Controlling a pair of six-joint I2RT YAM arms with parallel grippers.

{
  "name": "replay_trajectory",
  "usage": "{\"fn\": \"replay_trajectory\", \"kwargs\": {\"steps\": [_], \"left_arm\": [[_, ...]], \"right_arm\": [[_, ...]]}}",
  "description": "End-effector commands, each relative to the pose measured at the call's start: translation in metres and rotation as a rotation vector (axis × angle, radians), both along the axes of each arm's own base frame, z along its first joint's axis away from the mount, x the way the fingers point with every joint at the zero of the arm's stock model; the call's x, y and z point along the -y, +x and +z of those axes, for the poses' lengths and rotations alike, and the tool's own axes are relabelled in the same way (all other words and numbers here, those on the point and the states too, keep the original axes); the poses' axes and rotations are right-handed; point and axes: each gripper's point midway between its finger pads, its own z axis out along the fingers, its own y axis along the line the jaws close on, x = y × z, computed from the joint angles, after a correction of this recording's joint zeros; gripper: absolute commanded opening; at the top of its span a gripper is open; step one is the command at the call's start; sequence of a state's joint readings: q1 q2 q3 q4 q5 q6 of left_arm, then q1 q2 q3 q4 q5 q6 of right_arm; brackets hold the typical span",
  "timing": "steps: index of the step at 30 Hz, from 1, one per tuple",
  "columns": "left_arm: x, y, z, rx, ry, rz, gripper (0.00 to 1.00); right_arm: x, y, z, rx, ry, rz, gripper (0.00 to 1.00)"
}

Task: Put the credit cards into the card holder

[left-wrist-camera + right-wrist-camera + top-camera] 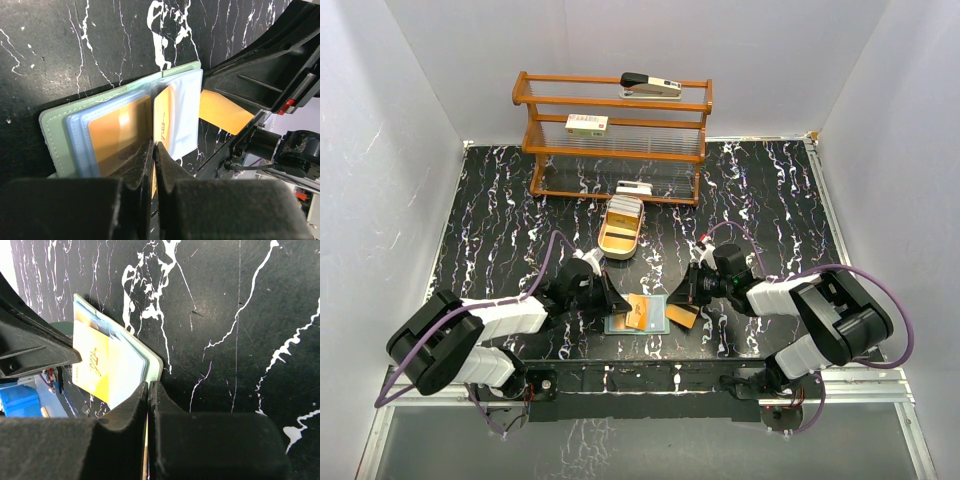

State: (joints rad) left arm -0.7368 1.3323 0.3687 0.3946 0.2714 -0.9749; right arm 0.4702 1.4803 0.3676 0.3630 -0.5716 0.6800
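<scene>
The sage-green card holder [618, 324] lies open on the black marbled table between my two grippers. One gold-orange credit card [120, 132] sits in its left clear pocket. My left gripper [155, 145] is shut on a second gold credit card [162, 117], held on edge over the holder's middle fold and right pocket. In the right wrist view this card [92, 365] lies against the pale pockets of the holder [159, 362]. My right gripper [149, 384] is shut on an orange credit card [222, 112], just right of the holder; only its thin edge [146, 440] shows between the fingers.
A tan oval tray [620, 232] with white boxes stands behind the holder. Further back is a wooden rack [612, 135] carrying a stapler [651, 85] and a white labelled box [586, 124]. White walls close in the table on three sides.
</scene>
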Motion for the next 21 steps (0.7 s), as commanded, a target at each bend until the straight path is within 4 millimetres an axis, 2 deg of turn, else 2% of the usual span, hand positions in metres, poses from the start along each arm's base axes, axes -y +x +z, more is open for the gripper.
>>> {"fn": "replay_trajectory", "kwargs": {"steps": [1, 12, 21], "left_arm": [[0.010, -0.008, 0.010, 0.010, -0.084, -0.039, 0.00], [-0.006, 0.002, -0.008, 0.033, 0.026, 0.023, 0.00], [-0.003, 0.003, -0.003, 0.131, 0.071, -0.102, 0.00]], "right_arm": [[0.000, 0.004, -0.006, 0.037, -0.020, -0.003, 0.00], [-0.001, 0.006, 0.001, 0.052, -0.005, -0.011, 0.00], [-0.002, 0.007, 0.007, 0.065, 0.004, -0.015, 0.00]]}}
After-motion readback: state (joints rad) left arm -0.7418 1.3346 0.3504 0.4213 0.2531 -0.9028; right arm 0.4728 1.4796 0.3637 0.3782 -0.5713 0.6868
